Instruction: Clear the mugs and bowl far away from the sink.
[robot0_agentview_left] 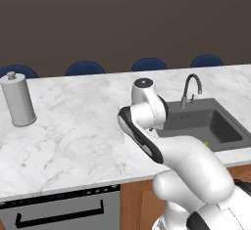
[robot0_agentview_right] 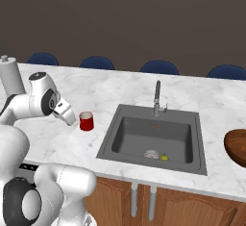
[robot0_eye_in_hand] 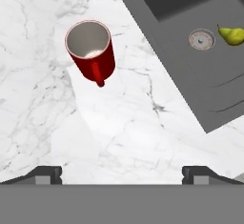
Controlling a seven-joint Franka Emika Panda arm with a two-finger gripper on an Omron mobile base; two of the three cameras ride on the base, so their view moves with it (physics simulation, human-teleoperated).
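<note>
A bright red mug (robot0_eye_in_hand: pixel 90 51) with a pale inside stands upright on the white marble counter, its small handle (robot0_eye_in_hand: pixel 98 74) turned toward me. It also shows as the red mug (robot0_agentview_right: pixel 86 121), left of the sink (robot0_agentview_right: pixel 144 133). My gripper (robot0_eye_in_hand: pixel 122 173) hovers above the counter short of the mug, open, with nothing between its fingertips (robot0_eye_in_hand: pixel 47 173). The brown wooden bowl (robot0_agentview_right: pixel 236 145) sits on the counter right of the sink, cut off by the picture's edge. The dark grey sink (robot0_eye_in_hand: pixel 214 89) lies to the mug's right in the hand view.
A yellow-green pear (robot0_eye_in_hand: pixel 232 35) lies beside the drain (robot0_eye_in_hand: pixel 201 39) in the basin. The chrome faucet (robot0_agentview_right: pixel 157 95) rises at the sink's far rim. A grey canister (robot0_agentview_left: pixel 18 99) stands at the counter's left. Blue chair backs (robot0_agentview_left: pixel 85 68) line the far side.
</note>
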